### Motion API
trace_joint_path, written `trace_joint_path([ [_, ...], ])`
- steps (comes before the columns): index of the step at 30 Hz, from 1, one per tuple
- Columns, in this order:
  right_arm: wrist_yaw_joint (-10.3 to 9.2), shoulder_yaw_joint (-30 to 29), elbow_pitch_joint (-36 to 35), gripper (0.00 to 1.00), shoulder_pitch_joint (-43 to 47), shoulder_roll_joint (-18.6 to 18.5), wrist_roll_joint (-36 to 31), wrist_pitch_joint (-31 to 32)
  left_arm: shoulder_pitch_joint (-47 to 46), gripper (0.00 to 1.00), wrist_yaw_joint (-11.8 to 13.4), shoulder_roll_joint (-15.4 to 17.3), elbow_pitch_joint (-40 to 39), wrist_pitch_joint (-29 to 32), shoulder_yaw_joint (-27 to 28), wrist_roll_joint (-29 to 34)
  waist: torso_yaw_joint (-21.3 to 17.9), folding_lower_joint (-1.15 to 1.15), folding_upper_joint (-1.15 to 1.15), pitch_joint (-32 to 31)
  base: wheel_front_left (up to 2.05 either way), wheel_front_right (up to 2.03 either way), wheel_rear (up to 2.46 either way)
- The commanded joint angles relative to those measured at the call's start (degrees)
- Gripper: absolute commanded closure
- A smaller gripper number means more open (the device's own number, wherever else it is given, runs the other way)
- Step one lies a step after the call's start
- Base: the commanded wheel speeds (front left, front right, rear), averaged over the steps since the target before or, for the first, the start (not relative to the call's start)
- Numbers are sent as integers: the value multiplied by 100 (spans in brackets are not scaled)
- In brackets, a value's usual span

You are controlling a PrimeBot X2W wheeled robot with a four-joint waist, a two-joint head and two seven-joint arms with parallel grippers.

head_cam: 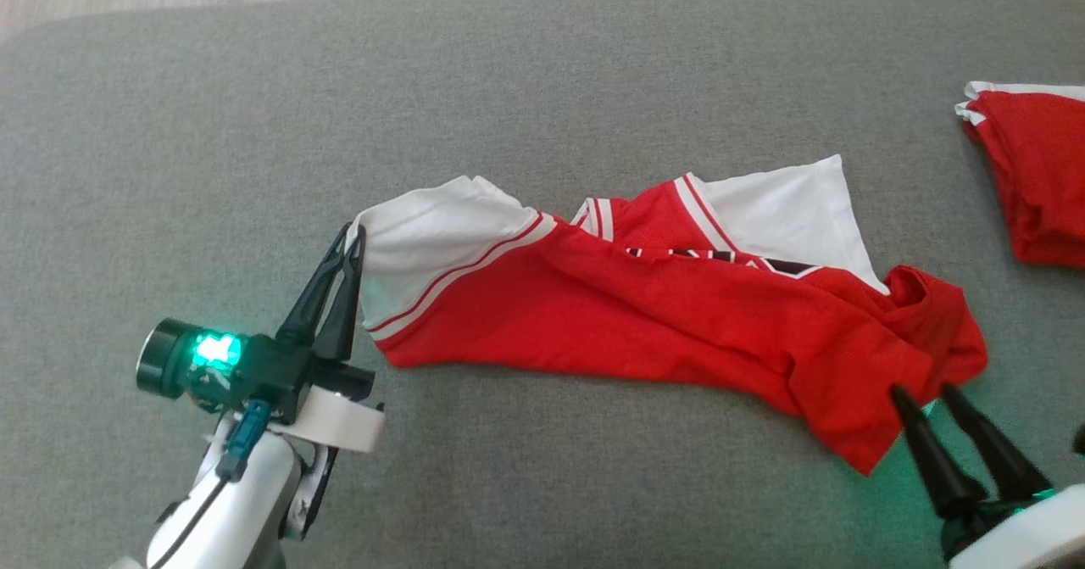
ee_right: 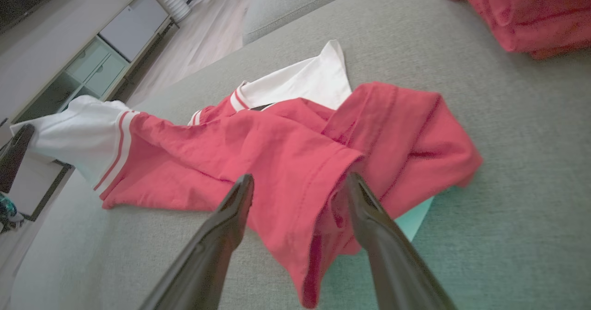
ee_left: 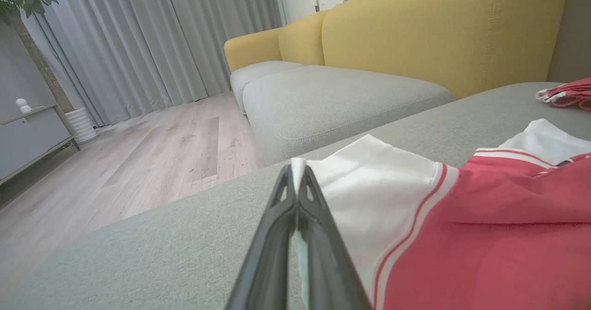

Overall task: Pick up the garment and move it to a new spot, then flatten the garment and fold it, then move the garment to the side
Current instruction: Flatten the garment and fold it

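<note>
Item: red-and-white garment [head_cam: 644,315], lying crumpled mid-way across the grey sofa seat [head_cam: 509,86]. The left gripper [head_cam: 354,234] is pinching its white sleeve edge. The right gripper [head_cam: 924,393] is hovering at the red hem, fingers apart. A second red garment [head_cam: 1038,170] is sitting well apart, rightward. The dark chest lettering [head_cam: 729,257] is lying creased and unreadable.

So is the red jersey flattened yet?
No. The jersey lies rumpled on the grey cushion, its right end bunched and folded over.

The red-and-white garment [head_cam: 661,323] lies rumpled and drawn out sideways on the grey cushion [head_cam: 509,86], white sleeve raised.
</note>
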Motion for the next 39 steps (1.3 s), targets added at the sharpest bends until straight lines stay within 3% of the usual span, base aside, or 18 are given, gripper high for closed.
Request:
trace_joint_path([
  [1, -5, -22, -148, 0, -51, -143, 90, 0, -170, 100, 2, 86, -152, -29, 290, 58, 15, 0, 0, 23, 0, 0, 0],
  [7, -5, -230, 281, 0, -312, -250, 195, 39, -256, 100, -57, 40, -152, -29, 310, 120, 82, 0, 0, 124, 0, 0, 0],
  [14, -5, -52, 543, 0, -681, -233, 221, -35, -356, 100, -131, 1, -140, -29, 320, 191, 150, 0, 0, 217, 0, 0, 0],
  [16, -5, -5, 578, 20, -716, -241, 228, -46, -372, 100, -146, -13, -135, -29, 324, 206, 169, 0, 0, 238, 0, 0, 0],
  [20, -5, 20, 617, 90, -688, -252, 258, -59, -385, 100, -162, -38, -118, -29, 350, 226, 200, 0, 0, 264, 0, 0, 0],
  [21, -5, 16, 600, 100, -665, -260, 264, -73, -384, 100, -165, -41, -115, -29, 362, 228, 204, 0, 0, 263, 0, 0, 0],
  [31, -5, -292, 97, 100, -498, -542, 15, -385, -400, 100, -147, 4, -411, -29, 624, 374, 124, 0, 0, 17, 0, 0, 0],
  [39, -5, -1435, -934, 100, -698, -1158, -385, -272, -1065, 100, -374, 481, -1207, -29, 1033, 750, 20, 0, 0, -596, 0, 0, 0],
])
